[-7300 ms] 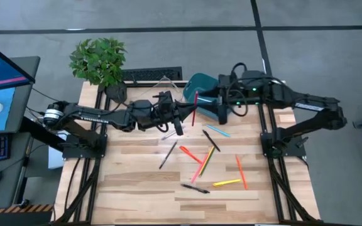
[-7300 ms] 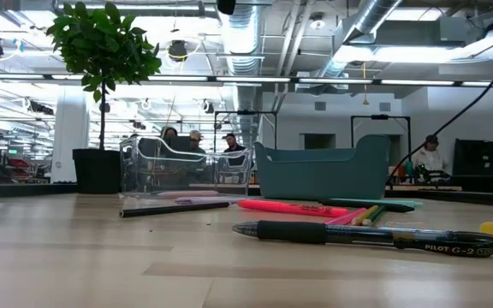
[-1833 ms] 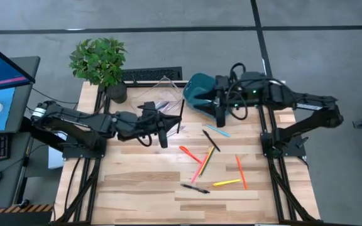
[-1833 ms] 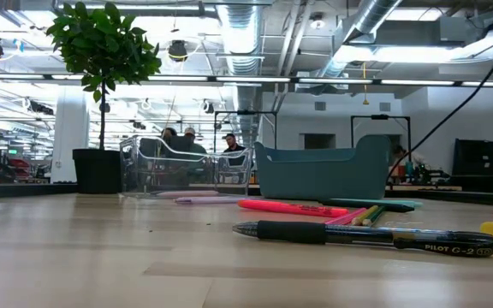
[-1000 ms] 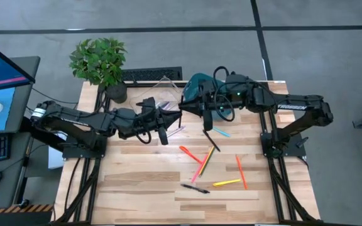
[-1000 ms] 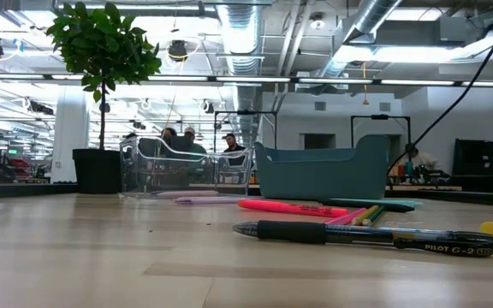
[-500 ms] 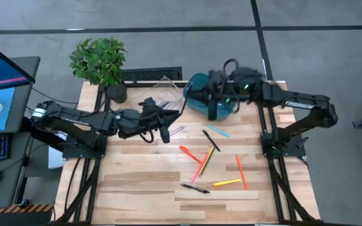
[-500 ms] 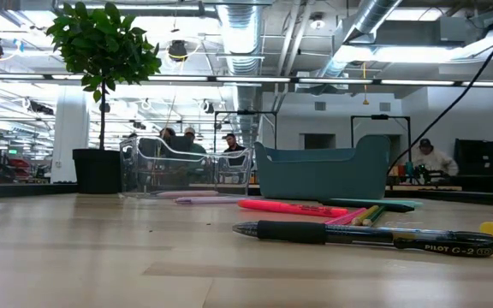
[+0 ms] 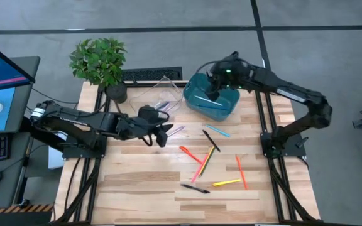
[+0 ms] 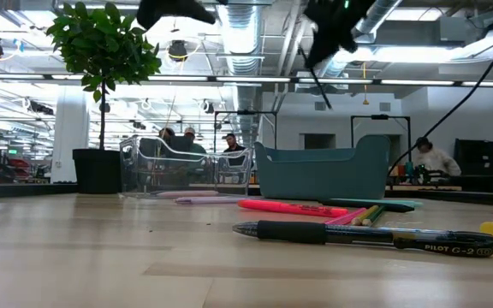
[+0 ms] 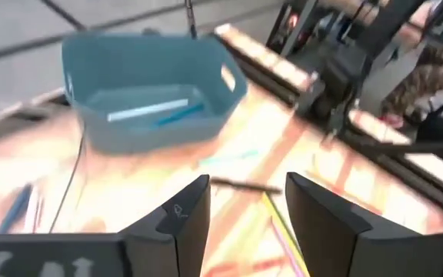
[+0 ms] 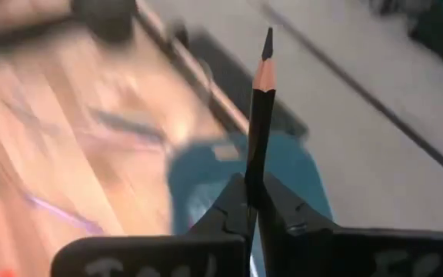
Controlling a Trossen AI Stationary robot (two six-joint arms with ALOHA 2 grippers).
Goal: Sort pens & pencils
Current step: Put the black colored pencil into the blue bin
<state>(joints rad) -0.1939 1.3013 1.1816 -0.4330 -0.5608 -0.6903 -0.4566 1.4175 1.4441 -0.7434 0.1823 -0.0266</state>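
Bench (image 9: pixel 137 182) of pale wood, seen from above with both arms over its far half. The right gripper (image 9: pixel 217 85) is held above the teal bin (image 9: pixel 207 105) at the far edge, its fingers (image 12: pixel 233 204) clenched on a black pencil (image 12: pixel 258 127) whose sharpened tip points away from the wrist; in the low view the same pencil (image 10: pixel 312 81) is seen hanging slanted above the bin (image 10: pixel 319 171). The left gripper (image 9: pixel 164 133) is stationed over the bench just beside the clear tray (image 9: pixel 162 94), and its fingers (image 11: pixel 179 219) are spread apart with nothing between them. Two pale blue sticks (image 11: pixel 148 111) are seen lying inside the bin (image 11: pixel 106 77) in the left wrist view. A purple pen (image 9: pixel 176 130) lies close to the left gripper. The remaining pens and pencils are scattered on the near right part of the bench: a teal one (image 9: pixel 218 130), a black one (image 9: pixel 210 140), red and orange ones (image 9: pixel 197 160), an orange one (image 9: pixel 240 171), a yellow one (image 9: pixel 227 183) and a black pen (image 9: pixel 195 188). A potted plant (image 9: pixel 99 63) stands at the far left corner.
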